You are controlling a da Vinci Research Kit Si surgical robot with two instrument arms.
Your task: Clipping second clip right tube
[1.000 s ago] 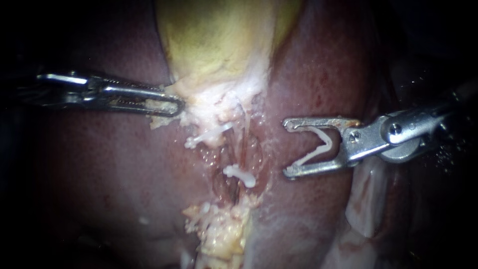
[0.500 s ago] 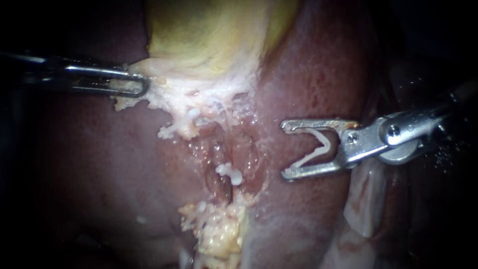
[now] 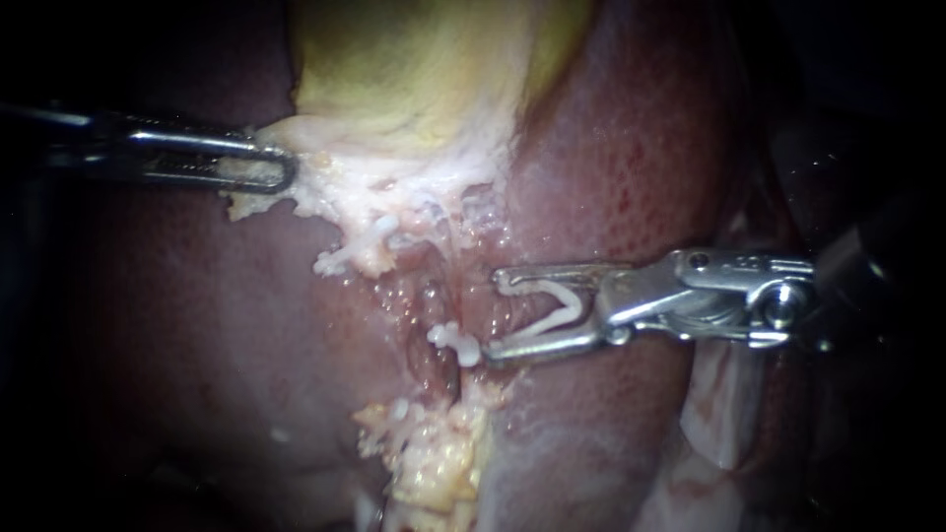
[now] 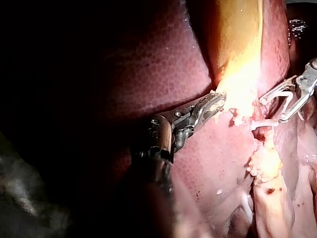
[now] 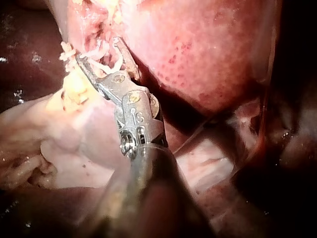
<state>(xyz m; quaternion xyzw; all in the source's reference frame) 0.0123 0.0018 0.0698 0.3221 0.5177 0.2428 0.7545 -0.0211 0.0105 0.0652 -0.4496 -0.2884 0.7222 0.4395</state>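
Endoscope view: your right instrument [image 3: 493,317] holds an unclosed clip [image 3: 560,308] in wide jaws, tips just beside the placed clip [image 3: 453,342], whose tube [image 3: 432,307] runs crosswise ahead. Your left instrument [image 3: 279,172] clamps the gallbladder [image 3: 414,69] fringe.

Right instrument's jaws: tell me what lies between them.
A white clip, spread in a V, touching both jaws of the right instrument. The endoscope view shows it.

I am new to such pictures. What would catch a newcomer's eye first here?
The yellow-green gallbladder glows at top centre of the endoscope view, against dark red liver. My right instrument reaches in from the right carrying an open white clip, its tip beside a small clip already in place. My left instrument grips pale tissue at the gallbladder's lower edge.
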